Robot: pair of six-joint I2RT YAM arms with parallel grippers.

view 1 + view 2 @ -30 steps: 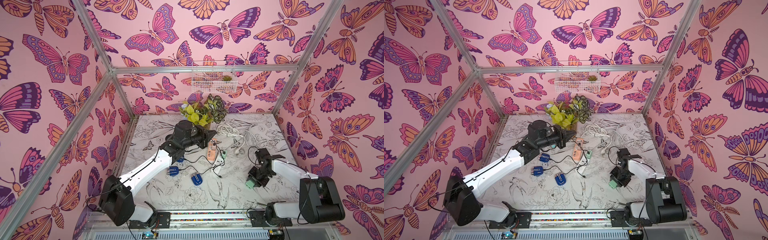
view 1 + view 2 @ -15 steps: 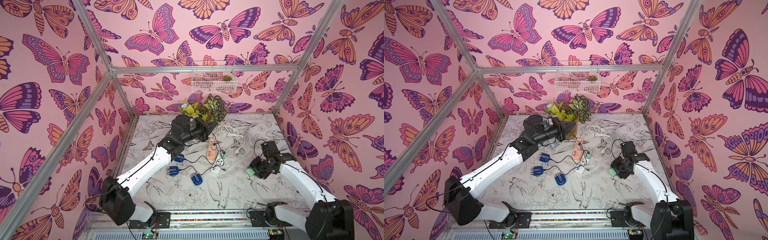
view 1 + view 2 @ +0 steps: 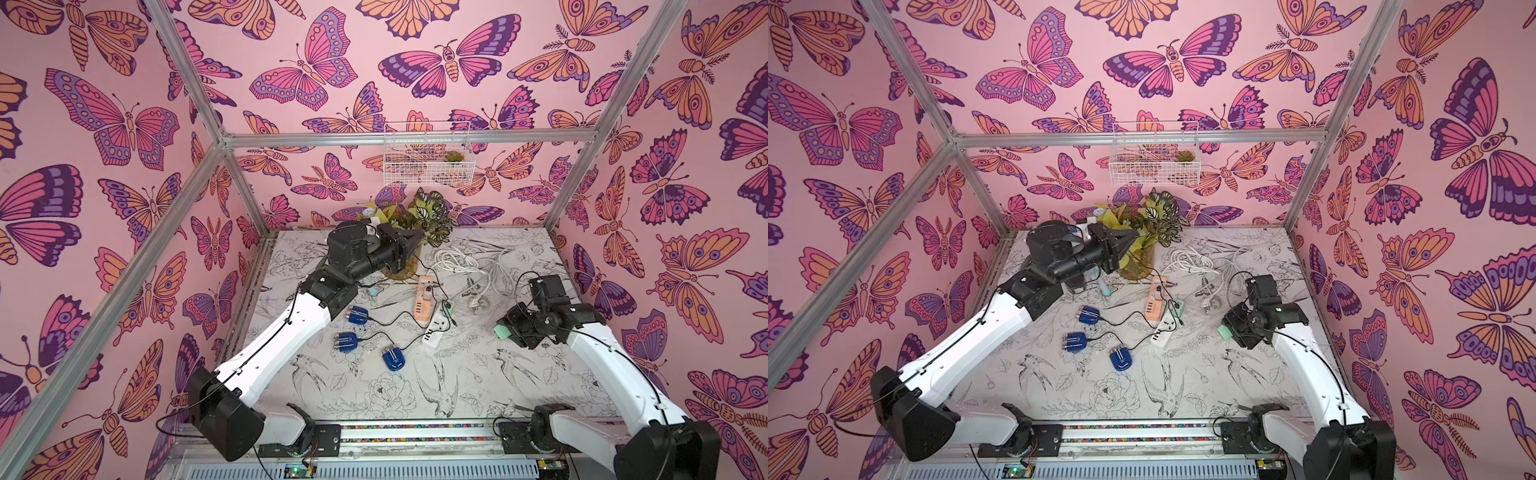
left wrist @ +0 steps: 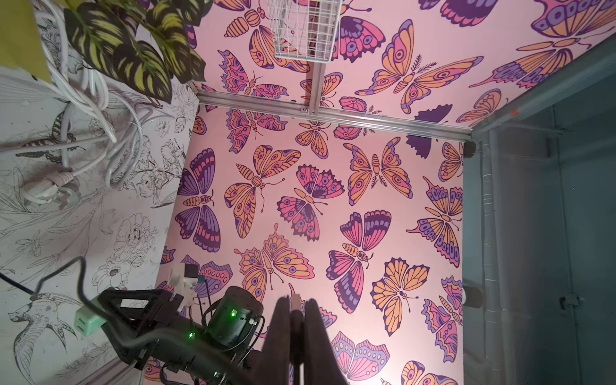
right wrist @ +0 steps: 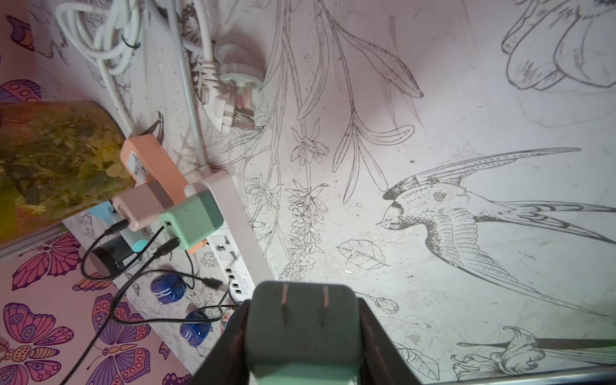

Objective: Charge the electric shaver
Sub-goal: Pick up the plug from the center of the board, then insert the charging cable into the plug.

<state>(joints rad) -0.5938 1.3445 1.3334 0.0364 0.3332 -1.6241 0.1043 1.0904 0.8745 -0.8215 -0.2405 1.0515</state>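
Note:
Three blue electric shavers [image 3: 358,316] [image 3: 347,341] [image 3: 393,358] lie mid-table with thin black cables, seen in both top views [image 3: 1089,316]. Beside them lie an orange power strip [image 3: 424,299] [image 5: 150,163] and a white power strip [image 3: 436,330] [image 5: 240,233]. My right gripper [image 3: 508,332] [image 5: 303,306] is shut on a green charger adapter [image 5: 301,333] [image 3: 1225,332], held above the table at the right with its two prongs facing back toward the wrist. My left gripper [image 3: 419,239] [image 4: 295,301] is raised by the plant and shut on a small cable plug [image 4: 295,298].
A plant in a glass vase [image 3: 399,266] stands just behind the left gripper. A coil of white cable [image 3: 457,259] and a white plug [image 3: 478,299] lie at the back right. A second green adapter [image 5: 191,220] and a pink adapter [image 5: 140,203] sit in the strips. A wire basket [image 3: 428,153] hangs on the back wall.
My right gripper has lifted the green adapter off the table and carried it back. My left gripper has risen and moved back toward the plant.

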